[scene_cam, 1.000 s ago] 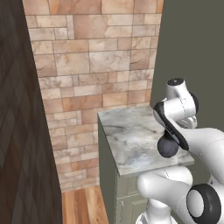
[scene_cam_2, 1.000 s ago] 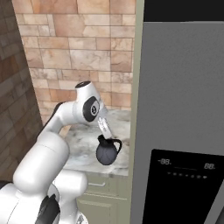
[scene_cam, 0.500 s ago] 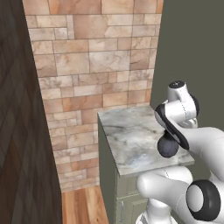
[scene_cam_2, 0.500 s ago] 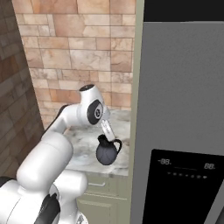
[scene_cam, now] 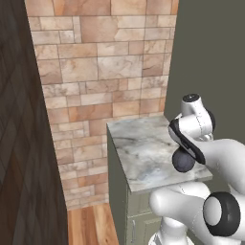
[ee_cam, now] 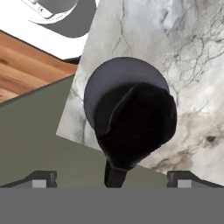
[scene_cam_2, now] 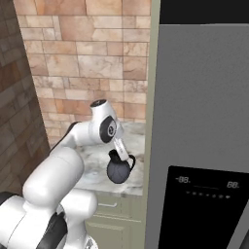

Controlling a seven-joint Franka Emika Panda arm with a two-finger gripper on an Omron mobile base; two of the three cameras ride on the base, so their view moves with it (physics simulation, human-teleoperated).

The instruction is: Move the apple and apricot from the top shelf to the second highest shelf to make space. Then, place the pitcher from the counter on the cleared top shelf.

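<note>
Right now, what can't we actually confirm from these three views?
- Fridge interior: the grey fridge door is closed in the right base view, so shelves and fruit behind it are hidden.
- Pitcher: the arm covers its neck and handle in the left base view; the hand view looks down on it, so its base on the counter is hidden.
- Gripper: fingertips barely show at the hand view's bottom edge, spread wide on either side of the pitcher's handle; contact cannot be judged.

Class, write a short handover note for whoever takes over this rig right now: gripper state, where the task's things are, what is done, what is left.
Gripper: open, directly above the pitcher, holding nothing.
Pitcher: standing on the counter beside the fridge, whose doors are shut.
Apple, apricot, shelves: hidden behind the doors, so whether the fruit has been moved cannot be told.
Left: the pitcher is not yet gripped; it has to go on the top shelf.
</note>
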